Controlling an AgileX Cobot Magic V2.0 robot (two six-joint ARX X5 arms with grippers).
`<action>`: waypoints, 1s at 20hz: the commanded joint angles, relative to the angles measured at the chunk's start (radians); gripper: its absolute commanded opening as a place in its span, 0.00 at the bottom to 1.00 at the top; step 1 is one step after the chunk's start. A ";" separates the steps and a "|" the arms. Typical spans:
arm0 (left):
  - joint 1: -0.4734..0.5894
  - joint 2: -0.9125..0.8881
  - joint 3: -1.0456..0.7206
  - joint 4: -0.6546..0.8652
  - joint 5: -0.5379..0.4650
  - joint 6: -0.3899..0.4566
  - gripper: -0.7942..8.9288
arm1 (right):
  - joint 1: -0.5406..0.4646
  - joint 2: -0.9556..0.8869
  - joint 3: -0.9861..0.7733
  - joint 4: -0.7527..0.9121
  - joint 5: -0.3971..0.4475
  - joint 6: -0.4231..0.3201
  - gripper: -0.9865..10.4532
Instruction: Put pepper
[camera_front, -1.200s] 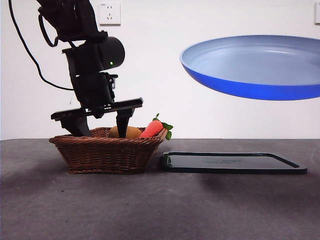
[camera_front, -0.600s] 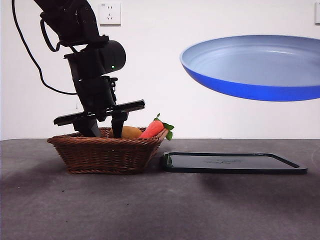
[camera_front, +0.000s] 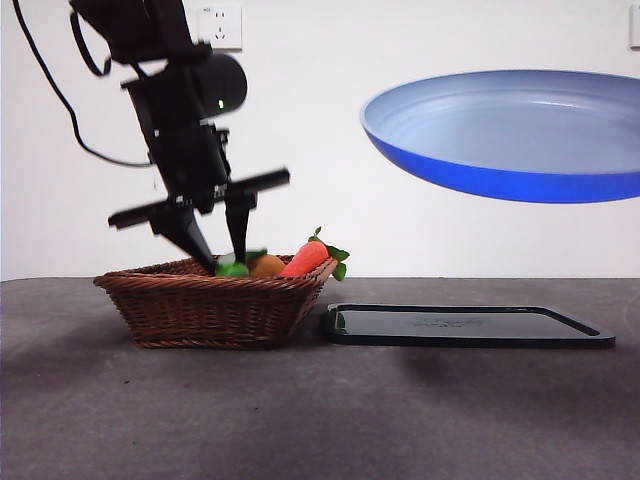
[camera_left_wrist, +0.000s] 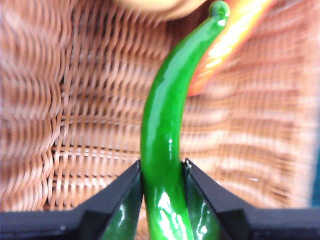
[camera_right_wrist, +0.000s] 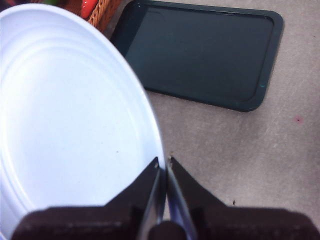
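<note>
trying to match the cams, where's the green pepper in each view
Front view: pepper shows as a green bit at the basket rim, between the left gripper jaws.
Left wrist view: pepper runs up the centre, clamped.
Right wrist view: pepper just shows at the top left edge.
Shared landmark: the wicker basket.

Low front camera faces the wall; both wrist cameras look down, sharing the basket (camera_front: 210, 300).
</note>
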 joint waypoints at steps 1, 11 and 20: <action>-0.008 -0.029 0.018 -0.010 0.006 0.002 0.19 | 0.002 0.016 0.016 0.023 -0.005 0.008 0.09; -0.138 -0.248 0.018 -0.017 0.219 0.155 0.19 | 0.003 0.323 0.016 0.135 -0.037 0.145 0.09; -0.405 -0.117 0.017 0.014 0.048 0.294 0.19 | 0.004 0.405 0.016 0.161 -0.139 0.229 0.09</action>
